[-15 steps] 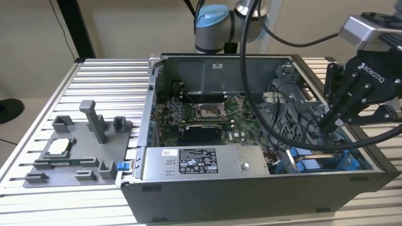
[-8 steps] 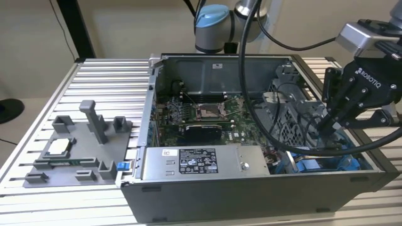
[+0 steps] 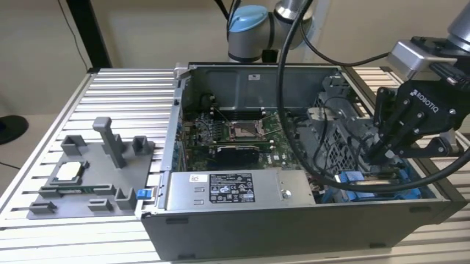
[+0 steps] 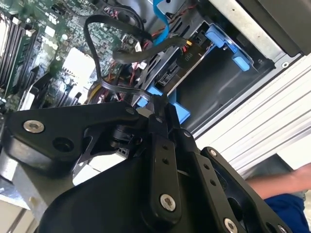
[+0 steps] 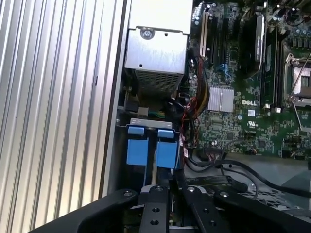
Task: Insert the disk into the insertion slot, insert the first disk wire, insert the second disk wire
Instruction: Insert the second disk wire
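The disk (image 4: 188, 57) lies in its blue carrier (image 4: 222, 41) inside the insertion slot (image 4: 214, 85), at the front corner of the open case on the exterior view's right. There the carrier (image 3: 358, 179) shows as blue plastic beneath my gripper (image 3: 380, 157). My gripper (image 4: 158, 104) reaches down into that corner with its fingers (image 5: 154, 196) pressed together on the end of a black disk wire (image 4: 121, 89), just beside the carrier's blue tabs (image 5: 166, 148). The wire loops back over the motherboard (image 4: 58, 39). Where its connector sits is hidden behind the fingers.
A grey power-supply box (image 3: 235, 190) with a white sticker fills the case's front. Loose cables (image 5: 218, 167) crowd the bay. A grey fixture (image 3: 96, 170) with posts stands on the slatted table (image 3: 125, 93) at the exterior view's left. A person's bare arm and blue clothing show beyond the case.
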Robot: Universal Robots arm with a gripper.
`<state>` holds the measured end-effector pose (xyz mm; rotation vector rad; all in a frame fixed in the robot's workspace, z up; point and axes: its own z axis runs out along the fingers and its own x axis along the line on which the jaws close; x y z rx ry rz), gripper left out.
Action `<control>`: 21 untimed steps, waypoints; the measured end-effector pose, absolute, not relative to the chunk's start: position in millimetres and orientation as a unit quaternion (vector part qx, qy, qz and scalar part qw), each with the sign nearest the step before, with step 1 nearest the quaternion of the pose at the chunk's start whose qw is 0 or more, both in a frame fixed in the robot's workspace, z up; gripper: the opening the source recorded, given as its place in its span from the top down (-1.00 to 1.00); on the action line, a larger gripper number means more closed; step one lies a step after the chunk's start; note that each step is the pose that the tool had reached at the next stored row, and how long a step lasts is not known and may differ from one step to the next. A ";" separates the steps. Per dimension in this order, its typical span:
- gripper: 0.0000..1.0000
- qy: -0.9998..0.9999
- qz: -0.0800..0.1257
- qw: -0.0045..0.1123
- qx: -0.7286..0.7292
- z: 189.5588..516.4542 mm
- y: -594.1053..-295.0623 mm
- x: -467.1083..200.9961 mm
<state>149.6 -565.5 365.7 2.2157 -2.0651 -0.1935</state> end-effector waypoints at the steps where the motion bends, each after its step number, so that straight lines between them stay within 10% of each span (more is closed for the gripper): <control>1: 1.00 -0.681 -0.063 0.053 0.728 364.1 -565.9 149.7; 21: 1.00 -0.713 -0.063 0.047 0.697 347.2 -569.7 149.8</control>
